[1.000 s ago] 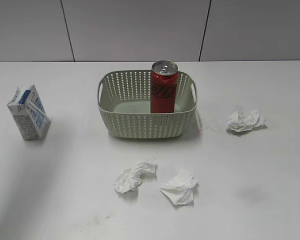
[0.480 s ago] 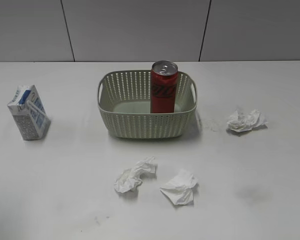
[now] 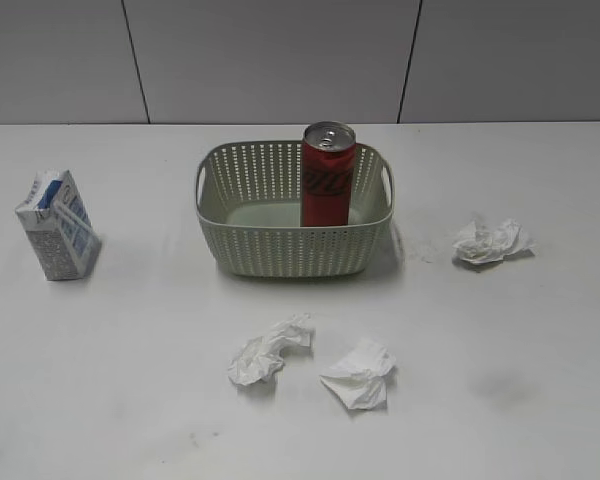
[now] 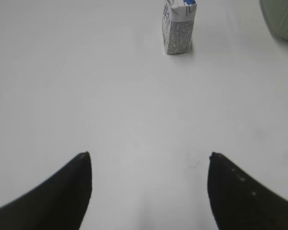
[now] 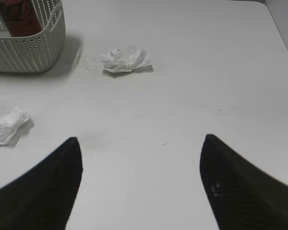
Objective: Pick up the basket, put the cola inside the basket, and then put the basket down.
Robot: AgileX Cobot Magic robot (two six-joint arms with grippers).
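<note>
The pale green basket [image 3: 280, 250] rests on the white table at the back middle. The red cola can [image 3: 327, 177] stands upright inside it, at its right side. The right wrist view shows the basket [image 5: 29, 52] at the top left with the can [image 5: 19, 17] inside. The left wrist view shows only a corner of the basket [image 4: 283, 19] at the top right. My left gripper [image 4: 149, 155] is open and empty over bare table. My right gripper [image 5: 140, 139] is open and empty over bare table. Neither arm shows in the exterior view.
A blue-and-white carton [image 3: 58, 225] stands at the left, also in the left wrist view [image 4: 178, 26]. Crumpled tissues [image 3: 268, 350] lie in front of the basket [image 3: 360, 375] and to its right [image 3: 490, 241], the last also in the right wrist view [image 5: 126, 60].
</note>
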